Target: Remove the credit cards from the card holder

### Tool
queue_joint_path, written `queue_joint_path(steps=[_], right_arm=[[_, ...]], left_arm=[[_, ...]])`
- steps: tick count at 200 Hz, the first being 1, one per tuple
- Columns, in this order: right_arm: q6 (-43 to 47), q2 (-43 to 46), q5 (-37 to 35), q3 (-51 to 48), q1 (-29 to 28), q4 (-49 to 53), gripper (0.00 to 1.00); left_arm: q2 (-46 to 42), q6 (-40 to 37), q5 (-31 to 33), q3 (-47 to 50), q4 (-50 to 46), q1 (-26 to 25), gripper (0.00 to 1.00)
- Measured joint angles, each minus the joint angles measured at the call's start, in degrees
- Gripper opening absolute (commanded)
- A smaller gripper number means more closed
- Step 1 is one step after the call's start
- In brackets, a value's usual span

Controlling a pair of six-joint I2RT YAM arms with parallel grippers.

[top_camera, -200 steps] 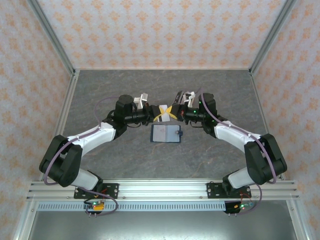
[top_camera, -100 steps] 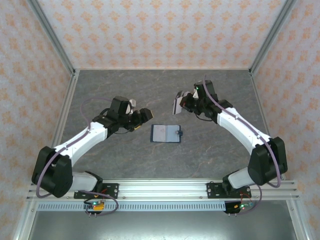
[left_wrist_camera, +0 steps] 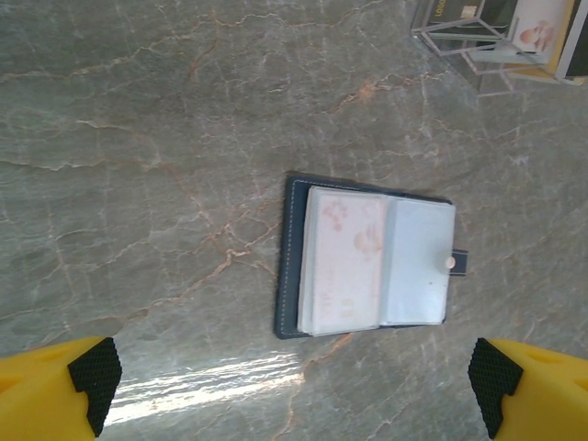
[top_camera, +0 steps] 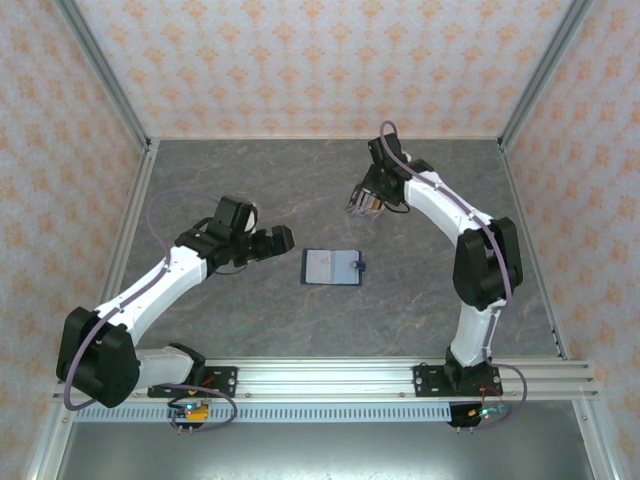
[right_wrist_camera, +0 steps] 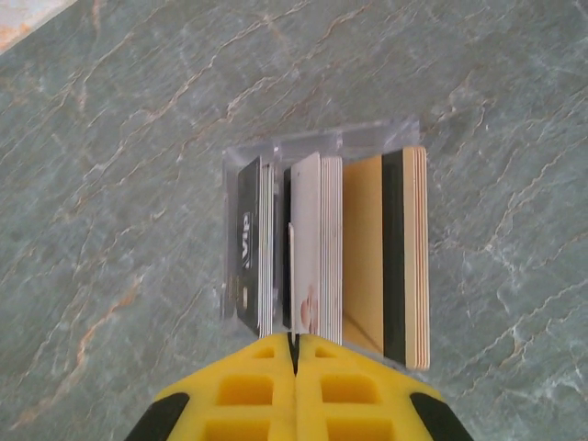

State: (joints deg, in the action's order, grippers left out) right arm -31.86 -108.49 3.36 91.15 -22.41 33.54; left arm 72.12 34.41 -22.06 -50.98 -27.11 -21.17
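Lying open on the grey marbled table [left_wrist_camera: 138, 138], the card holder [left_wrist_camera: 372, 266] sits between the two arms with its pale inner sleeves facing up and its small snap tab off to one side. The left gripper [top_camera: 283, 238] hovers just beside it with the jaws spread wide and nothing between the black pads [left_wrist_camera: 92, 372].

The right gripper [right_wrist_camera: 295, 354] is well away, towards the far side of the table, with its yellow fingers pressed together. They appear to pinch a thin pale card [right_wrist_camera: 291, 276] edge-on, its far end down among the stacked cards [right_wrist_camera: 404, 257] in a clear rack [right_wrist_camera: 367, 138]. That rack already stands full of dark, white and tan cards on edge.

The task looks partly done. One card seems to be out of the holder and at the rack. The left-hand sleeve of the holder [left_wrist_camera: 344, 243] shows a pale face with pinkish marks, which reads as a card not yet removed. How many more sit beneath it cannot be told. What is probably left is to free the pinched card and draw out whatever the sleeves hold.
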Motion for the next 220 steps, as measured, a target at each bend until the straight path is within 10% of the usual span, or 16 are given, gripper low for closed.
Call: queue_joint_path(steps=[171,220], right_arm=[[0.63,-9.57,-2.64,9.09,0.63,3.8,0.0],[1.95,-10.58,-0.48,9.81,1.25,4.33,0.18]], left_arm=[[0.39,-1.53,-0.17,1.33,0.35,1.07,1.0],[0.39,-1.53,-0.46,1.33,0.35,1.09,1.0]])
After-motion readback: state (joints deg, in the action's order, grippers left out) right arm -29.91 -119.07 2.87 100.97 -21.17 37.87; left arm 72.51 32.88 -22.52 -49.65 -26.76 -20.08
